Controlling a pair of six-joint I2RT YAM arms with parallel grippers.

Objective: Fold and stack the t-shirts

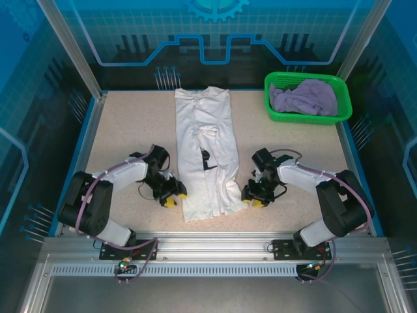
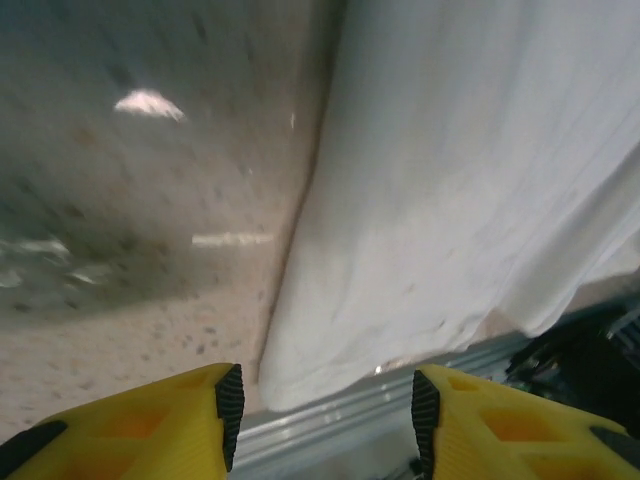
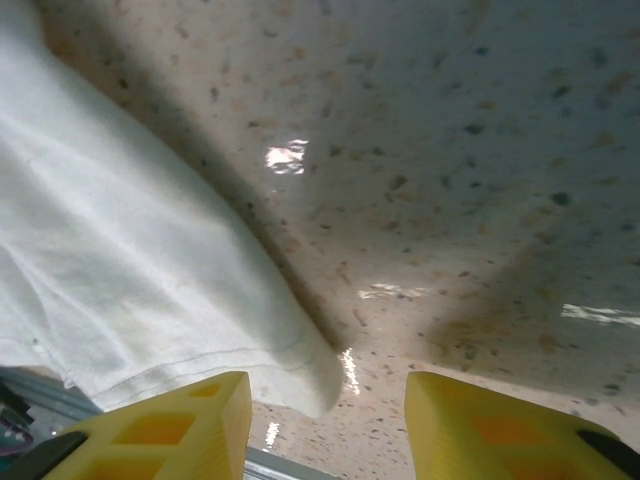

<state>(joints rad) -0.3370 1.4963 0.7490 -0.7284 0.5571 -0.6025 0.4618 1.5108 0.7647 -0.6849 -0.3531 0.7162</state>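
White t-shirt (image 1: 207, 153): lay as a long strip on the tabletop (image 1: 130, 130), frame center | lavender t-shirt (image 1: 305, 98): bunched in green basket (image 1: 306, 118), upper right | left end effector (image 1: 171, 199), right end effector (image 1: 256, 199): flanked white hem, fingers apart, empty

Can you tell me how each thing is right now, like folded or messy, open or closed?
White shirt: folded into a long strip, flat on the table.
Lavender shirt: crumpled up in the basket.
Basket: upright, holding the lavender shirt.
Left pincer: open, empty, by the white shirt's near left corner.
Right pincer: open, empty, by its near right corner.
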